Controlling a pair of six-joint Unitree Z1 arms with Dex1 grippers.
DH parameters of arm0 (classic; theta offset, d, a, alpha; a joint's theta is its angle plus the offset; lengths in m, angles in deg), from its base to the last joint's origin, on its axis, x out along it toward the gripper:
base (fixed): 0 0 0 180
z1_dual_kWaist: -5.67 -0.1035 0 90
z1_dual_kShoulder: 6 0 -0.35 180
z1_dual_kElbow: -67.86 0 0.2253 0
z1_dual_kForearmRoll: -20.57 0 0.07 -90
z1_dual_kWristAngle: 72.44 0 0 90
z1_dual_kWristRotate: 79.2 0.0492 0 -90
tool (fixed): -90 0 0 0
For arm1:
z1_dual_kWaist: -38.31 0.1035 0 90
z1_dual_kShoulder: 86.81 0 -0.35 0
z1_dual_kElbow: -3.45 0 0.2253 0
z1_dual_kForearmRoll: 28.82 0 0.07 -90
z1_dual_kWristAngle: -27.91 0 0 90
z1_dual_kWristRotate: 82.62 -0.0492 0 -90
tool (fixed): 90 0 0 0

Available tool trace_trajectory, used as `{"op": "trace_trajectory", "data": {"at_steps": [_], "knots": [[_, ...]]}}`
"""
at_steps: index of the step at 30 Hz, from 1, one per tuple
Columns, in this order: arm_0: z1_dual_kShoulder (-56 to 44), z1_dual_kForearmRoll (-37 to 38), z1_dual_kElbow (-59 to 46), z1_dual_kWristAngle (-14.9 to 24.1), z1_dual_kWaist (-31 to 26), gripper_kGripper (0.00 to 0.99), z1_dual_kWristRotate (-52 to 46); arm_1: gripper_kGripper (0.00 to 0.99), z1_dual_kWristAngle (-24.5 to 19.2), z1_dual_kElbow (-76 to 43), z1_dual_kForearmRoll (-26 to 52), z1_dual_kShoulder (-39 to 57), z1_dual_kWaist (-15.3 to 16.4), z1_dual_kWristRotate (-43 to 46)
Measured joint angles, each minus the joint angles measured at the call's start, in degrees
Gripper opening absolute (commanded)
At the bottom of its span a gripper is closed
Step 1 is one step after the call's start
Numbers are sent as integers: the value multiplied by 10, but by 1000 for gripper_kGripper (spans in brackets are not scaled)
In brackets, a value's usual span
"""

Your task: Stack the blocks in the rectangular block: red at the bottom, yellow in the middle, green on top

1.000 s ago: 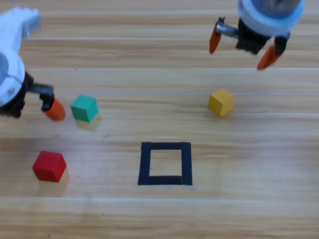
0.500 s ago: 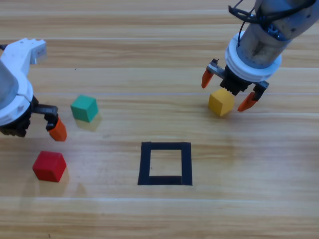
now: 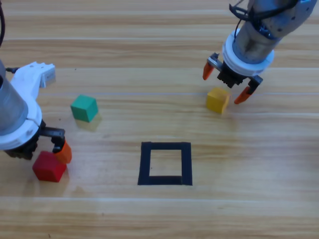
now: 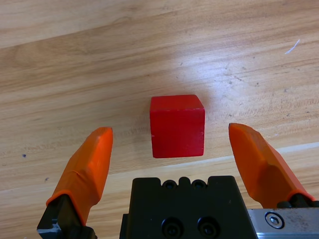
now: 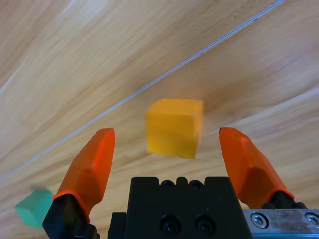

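Hovering wide open, the left claw (image 3: 42,149) straddles the red cube (image 3: 49,166) at lower left; the right claw (image 3: 227,84), also open, hangs over the yellow cube (image 3: 217,100) at upper right.

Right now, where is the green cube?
In the high view the green cube sits left of the tape rectangle, above the red cube.

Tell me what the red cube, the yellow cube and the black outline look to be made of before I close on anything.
Red cube: looks like painted wood or hard plastic, matte, with crisp edges and flat, even faces.
Yellow cube: same plain, even look, probably the same stuff; no grain shows.
Black outline: looks like flat tape stuck on the wooden table, whose grain shows inside it.
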Motion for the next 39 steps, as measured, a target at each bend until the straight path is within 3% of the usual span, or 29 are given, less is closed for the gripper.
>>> {"op": "trace_trajectory", "data": {"at_steps": [22,25,28,33,36,39], "knots": [[27,131,-82,20,15,900,-16,894,29,0,0,-10,-8,5],[35,138,-86,26,17,836,-18,893,29,0,0,-18,-8,5],[38,145,-85,31,25,673,-21,890,29,5,1,-32,-8,11],[40,150,-84,34,33,282,-21,752,29,6,1,-35,-8,26],[40,141,-80,34,34,153,-21,485,31,6,1,-36,-8,29],[40,114,-66,34,34,121,-19,227,36,6,1,-39,-8,37]]}}
